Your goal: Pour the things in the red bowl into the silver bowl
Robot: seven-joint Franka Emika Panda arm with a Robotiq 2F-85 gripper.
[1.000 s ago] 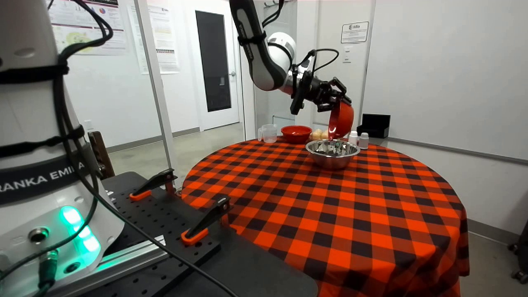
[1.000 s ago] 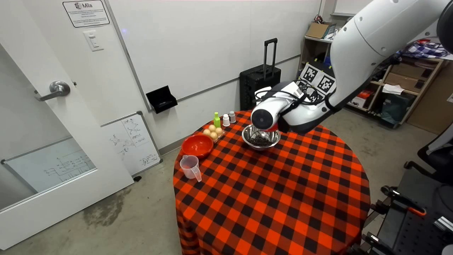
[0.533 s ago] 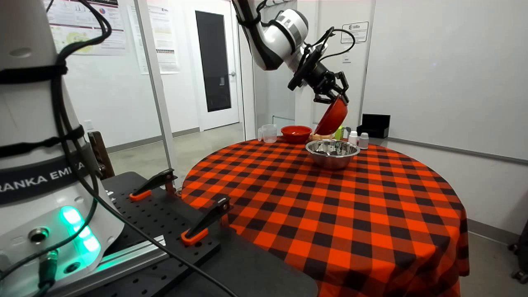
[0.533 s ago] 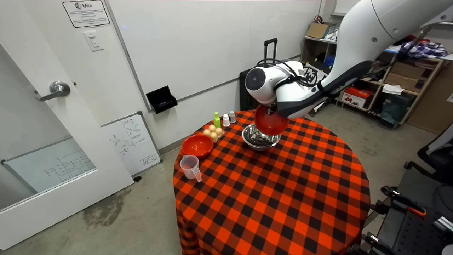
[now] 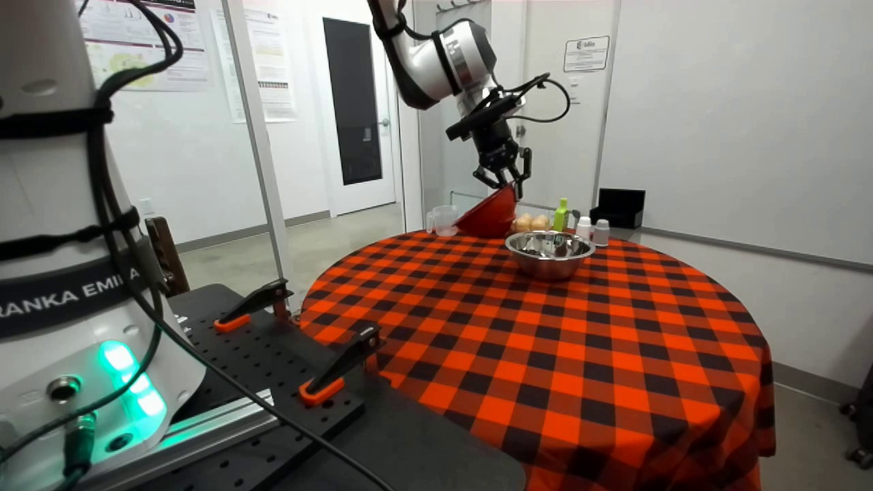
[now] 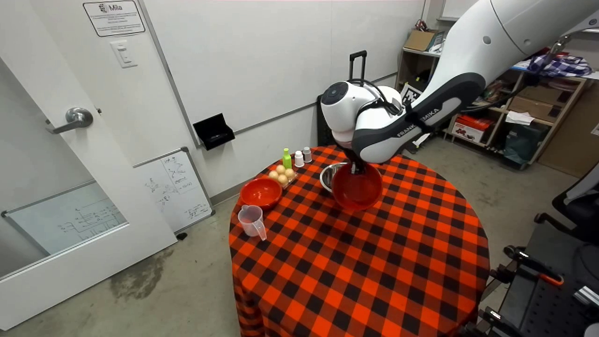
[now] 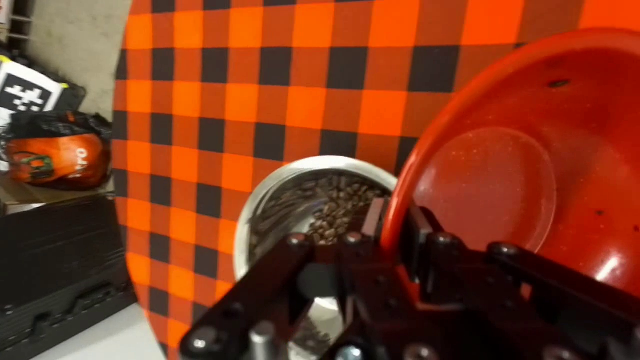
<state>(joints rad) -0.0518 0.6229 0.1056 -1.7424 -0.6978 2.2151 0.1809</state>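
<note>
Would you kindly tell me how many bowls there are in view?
3: the red bowl, held by its rim in the gripper; the silver bowl, on the checkered tablecloth; and the other red bowl, also on the cloth, beside the measuring cup.
</note>
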